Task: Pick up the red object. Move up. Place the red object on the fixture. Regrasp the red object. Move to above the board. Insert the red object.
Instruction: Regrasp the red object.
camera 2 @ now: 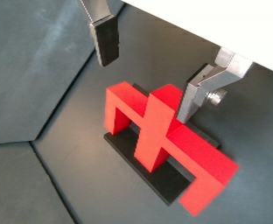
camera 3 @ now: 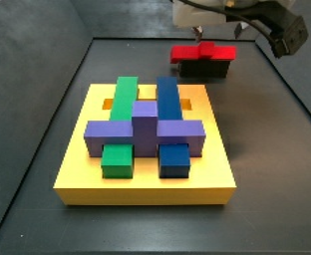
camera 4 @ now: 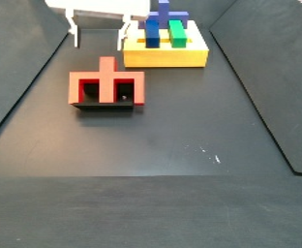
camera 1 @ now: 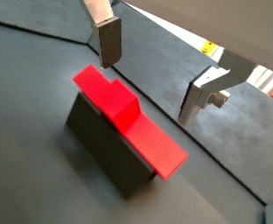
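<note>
The red object (camera 4: 108,85) lies on top of the black fixture (camera 4: 105,106), its raised centre tab pointing toward the board. It shows in both wrist views (camera 1: 127,118) (camera 2: 163,140) and in a side view (camera 3: 202,52), with the fixture under it (camera 3: 202,71) (camera 1: 98,140) (camera 2: 164,181). My gripper (camera 4: 98,37) is open and empty. It hovers above the red object, a little toward the board, touching nothing (camera 1: 154,68) (camera 2: 150,68) (camera 3: 218,34). The yellow board (camera 3: 145,177) lies apart from the fixture (camera 4: 166,56).
Purple (camera 3: 145,127), green (camera 3: 124,95) and blue (camera 3: 167,97) interlocked blocks sit on the board. The dark floor is bounded by raised walls (camera 3: 39,110) (camera 4: 263,107).
</note>
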Motion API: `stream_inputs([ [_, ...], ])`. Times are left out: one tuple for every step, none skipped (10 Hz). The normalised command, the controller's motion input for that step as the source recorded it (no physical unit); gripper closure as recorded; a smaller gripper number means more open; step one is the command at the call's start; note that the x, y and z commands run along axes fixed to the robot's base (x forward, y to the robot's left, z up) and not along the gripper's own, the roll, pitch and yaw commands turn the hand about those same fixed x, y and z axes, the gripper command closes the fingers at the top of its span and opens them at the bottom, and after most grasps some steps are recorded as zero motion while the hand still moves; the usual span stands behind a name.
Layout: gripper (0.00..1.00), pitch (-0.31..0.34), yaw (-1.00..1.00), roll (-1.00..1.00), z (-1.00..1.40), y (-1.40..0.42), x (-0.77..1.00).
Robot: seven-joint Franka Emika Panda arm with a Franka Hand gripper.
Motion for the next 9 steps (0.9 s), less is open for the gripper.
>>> stream_inputs([
  [0.0,0.043,0.11,0.23,-0.23,0.0,0.0],
  [0.0,0.0,0.14,0.2,-0.18,0.0,0.0],
  [0.0,0.0,0.06,0.11,-0.13,0.0,0.0],
  [0.0,0.037,0.0,0.23,-0.23,0.0,0.0],
  [0.0,0.034,-0.02,0.3,-0.25,0.0,0.0],
  [0.0,0.049,0.0,0.41,-0.28,0.0,0.0],
  [0.0,0.189,0.0,0.65,-0.19,0.0,0.0],
  [0.0,0.157,0.0,0.69,-0.19,0.0,0.0],
  [0.0,0.134,0.0,0.56,-0.13,0.0,0.0],
])
